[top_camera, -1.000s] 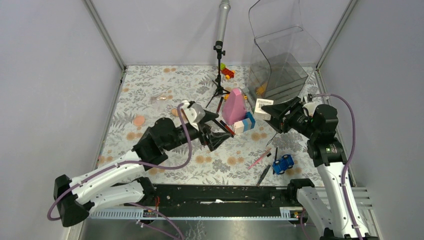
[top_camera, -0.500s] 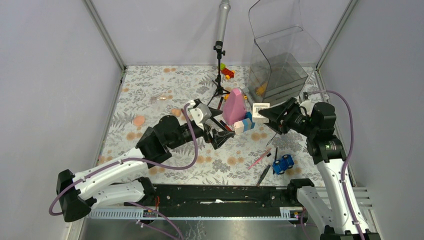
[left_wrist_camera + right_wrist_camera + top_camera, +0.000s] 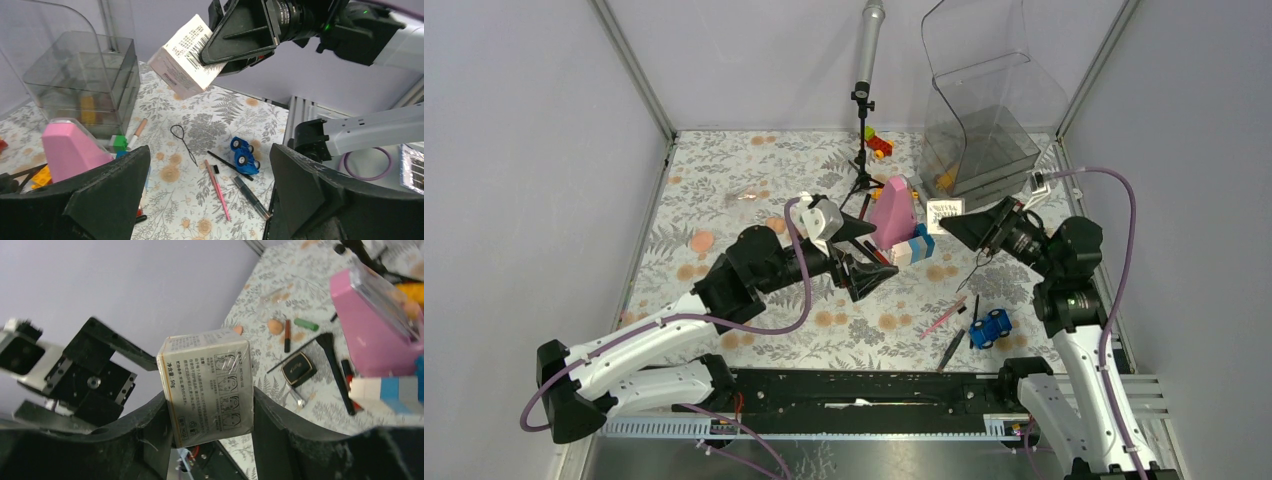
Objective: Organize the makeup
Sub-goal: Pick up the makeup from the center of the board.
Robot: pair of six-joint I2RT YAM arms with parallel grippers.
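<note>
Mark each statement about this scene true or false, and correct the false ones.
1. The right fingers hold a white box lifted off the table. True.
2. The left fingers grip a pink pencil. False: they stand open and empty, and the pencil lies on the table.
3. The blue toy car sits inside the clear organizer. False: it is on the table, near the pink pencil.
4. A black compact lies on the table. True.
</note>
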